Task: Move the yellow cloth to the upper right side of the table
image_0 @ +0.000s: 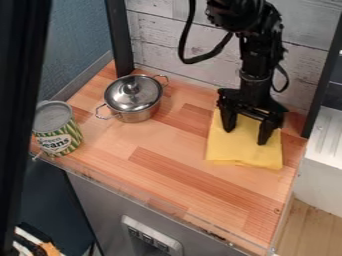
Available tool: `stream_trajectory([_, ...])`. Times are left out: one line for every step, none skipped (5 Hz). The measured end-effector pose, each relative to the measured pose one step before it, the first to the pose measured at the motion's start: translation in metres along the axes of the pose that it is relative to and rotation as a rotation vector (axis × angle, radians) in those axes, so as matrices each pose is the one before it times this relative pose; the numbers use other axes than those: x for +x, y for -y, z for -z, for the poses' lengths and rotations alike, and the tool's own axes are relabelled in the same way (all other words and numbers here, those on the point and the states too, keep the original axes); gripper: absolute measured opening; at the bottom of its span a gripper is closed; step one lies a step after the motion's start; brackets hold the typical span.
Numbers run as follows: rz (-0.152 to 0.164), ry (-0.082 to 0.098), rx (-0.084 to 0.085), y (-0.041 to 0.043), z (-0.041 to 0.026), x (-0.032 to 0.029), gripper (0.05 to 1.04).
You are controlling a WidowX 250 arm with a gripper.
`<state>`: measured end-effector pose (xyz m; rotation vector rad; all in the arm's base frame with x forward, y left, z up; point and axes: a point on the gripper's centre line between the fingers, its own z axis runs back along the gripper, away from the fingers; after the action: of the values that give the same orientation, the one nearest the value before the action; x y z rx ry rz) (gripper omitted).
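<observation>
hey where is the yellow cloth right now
In the camera view, the yellow cloth lies on the right side of the wooden tabletop, right under the open gripper, with the lidded metal pot off to its left.

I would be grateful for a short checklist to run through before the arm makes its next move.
1. Claw open: ok, its fingers are spread above or on the cloth.
2. Fingertips free of the yellow cloth: cannot tell.
3. Cloth toward the upper right side of the table: ok.
4. Pot away from the cloth, with its lid on: ok.
5. Can upright at the left: ok.
</observation>
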<state>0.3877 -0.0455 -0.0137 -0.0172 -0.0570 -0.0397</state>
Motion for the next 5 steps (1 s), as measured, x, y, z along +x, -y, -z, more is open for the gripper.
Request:
stream_trajectory([0.0103, -0.0051, -0.0146, -0.00187, -0.00151, -0.00236, 1.001])
stream_trajectory([0.0184, 0.0708, -0.0067, -0.00231, -0.03795, 0.00023, 1.0])
stream_trajectory([-0.017, 0.0346, 0.0066, -0.01046, -0.02048, -0.00061, 1.0])
stream_trajectory([-0.0036, -0.0229, 0.0242, -0.00655, -0.00073, -0.00366, 1.0])
stream_trajectory([-0.003, 0.0016, 0.0004, -0.00116, -0.00001, 0.00026, 1.0])
